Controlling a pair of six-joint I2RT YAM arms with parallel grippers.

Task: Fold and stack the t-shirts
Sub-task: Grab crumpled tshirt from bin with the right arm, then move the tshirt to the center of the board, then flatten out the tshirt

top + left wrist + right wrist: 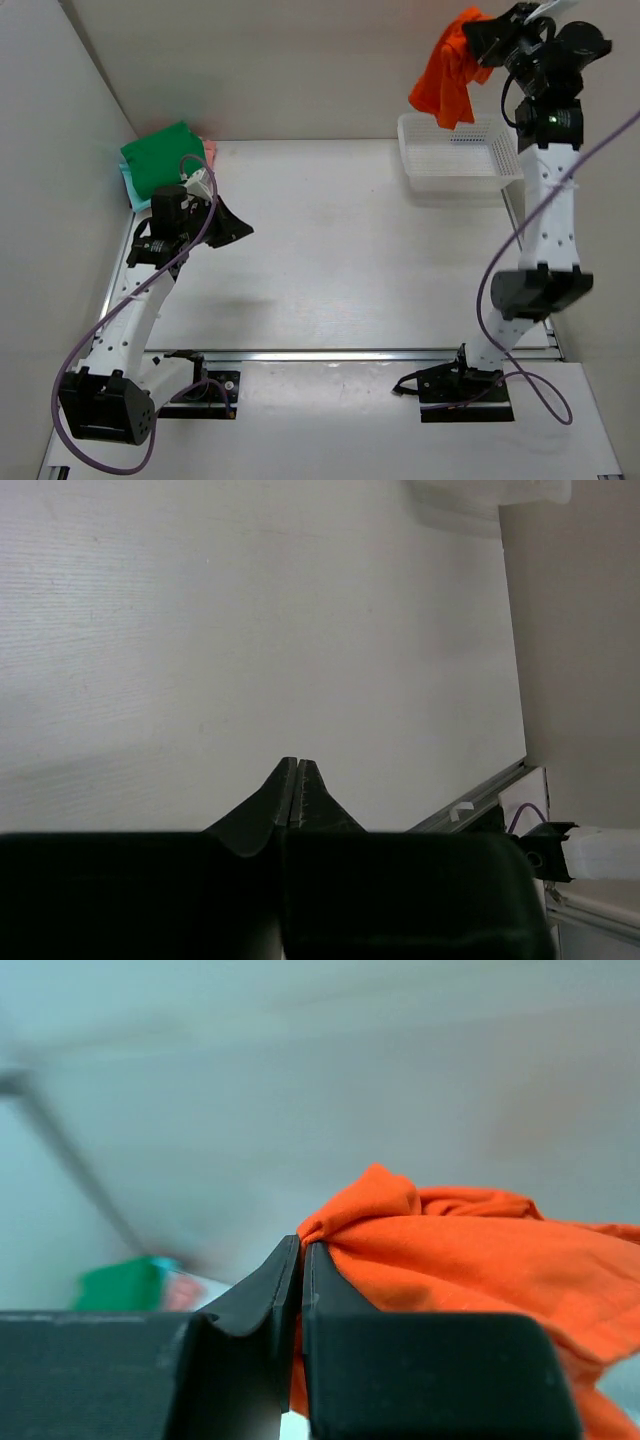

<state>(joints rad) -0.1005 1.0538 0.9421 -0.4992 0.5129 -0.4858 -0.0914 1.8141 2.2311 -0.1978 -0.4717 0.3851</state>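
My right gripper (pixel 301 1250) is clenched on 1 orange t-shirt (pixel 447 75), which hangs bunched in the upper right of the frame, above the 1 white basket (pixel 430 178). My left gripper (pixel 298 765) is pressed together, grasping nothing (just bare table (pixel 350 260) beneath). At upper left sit 3 folded ones: a green shirt (pixel 160 160) on top, with edges of a pink shirt (pixel 209 150) and a teal shirt (pixel 128 188) showing.
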